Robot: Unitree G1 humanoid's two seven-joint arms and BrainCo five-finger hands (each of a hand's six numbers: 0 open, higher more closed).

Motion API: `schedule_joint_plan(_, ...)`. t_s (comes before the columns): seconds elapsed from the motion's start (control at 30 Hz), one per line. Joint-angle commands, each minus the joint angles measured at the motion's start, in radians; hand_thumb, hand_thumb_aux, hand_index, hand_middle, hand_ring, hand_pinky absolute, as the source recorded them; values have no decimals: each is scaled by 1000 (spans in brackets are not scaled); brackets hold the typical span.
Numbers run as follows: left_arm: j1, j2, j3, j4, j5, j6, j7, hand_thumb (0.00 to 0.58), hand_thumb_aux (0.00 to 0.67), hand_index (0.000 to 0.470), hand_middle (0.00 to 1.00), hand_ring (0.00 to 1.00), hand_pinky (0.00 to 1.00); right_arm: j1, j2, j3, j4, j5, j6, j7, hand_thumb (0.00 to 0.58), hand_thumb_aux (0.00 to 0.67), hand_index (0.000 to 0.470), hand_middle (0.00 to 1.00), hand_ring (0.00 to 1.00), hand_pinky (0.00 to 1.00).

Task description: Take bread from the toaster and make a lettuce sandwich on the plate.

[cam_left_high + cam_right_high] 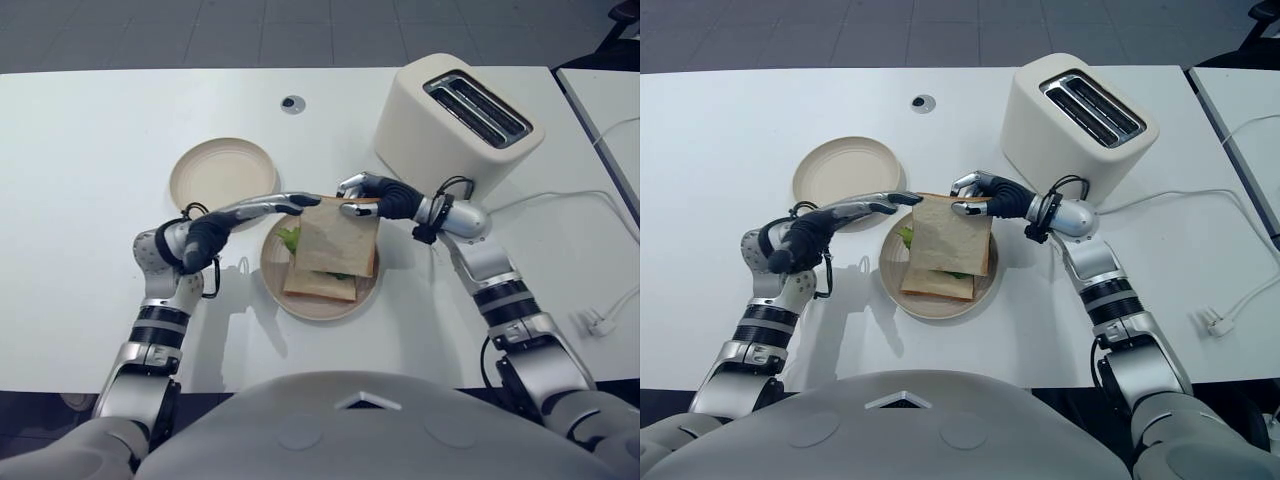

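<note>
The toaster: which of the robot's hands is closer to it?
Right. The right hand is just in front of the toaster, gripping the far edge of the top bread slice; the left hand is across the slice, near the empty plate.

Both arms bent inward, hands close.
Left hand [250,211] is held with fingers extended; right hand [378,196] is curled, pinched on the bread slice [338,238] edge.

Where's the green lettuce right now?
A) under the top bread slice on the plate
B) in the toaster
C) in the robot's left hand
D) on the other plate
A: the lettuce peeks out from beneath the top bread slice on the plate.
</note>
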Motion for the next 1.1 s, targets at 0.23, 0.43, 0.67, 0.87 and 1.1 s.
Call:
schedule_joint_plan(0.23,-2,26,-72,116,153,-60,-41,0,0,0,0,0,0,19,32,39,30,-185,-25,-41,580,670,470,1000,1000,1000)
schedule_joint_plan(0.43,28,64,-151,98,237,-83,-50,0,0,0,0,0,0,14,25,55,16,-285,-47,-89,580,670,470,1000,1000,1000)
schedule_joint_plan(0.67,-7,125,-152,165,440,-93,85,0,0,0,0,0,0,5,32,62,15,-371,-69,-151,580,670,470,1000,1000,1000)
schedule_joint_plan(0.87,-12,166,-239,172,557,-134,142,0,0,0,0,0,0,-38,2,75,1,-506,-252,-260,0,0,0,0,0,0)
schedule_joint_plan(1.1,-53,188,-295,177,593,-132,222,429,328,230,0,0,0,-173,36,-108,11,-570,-337,-594,0,0,0,0,0,0)
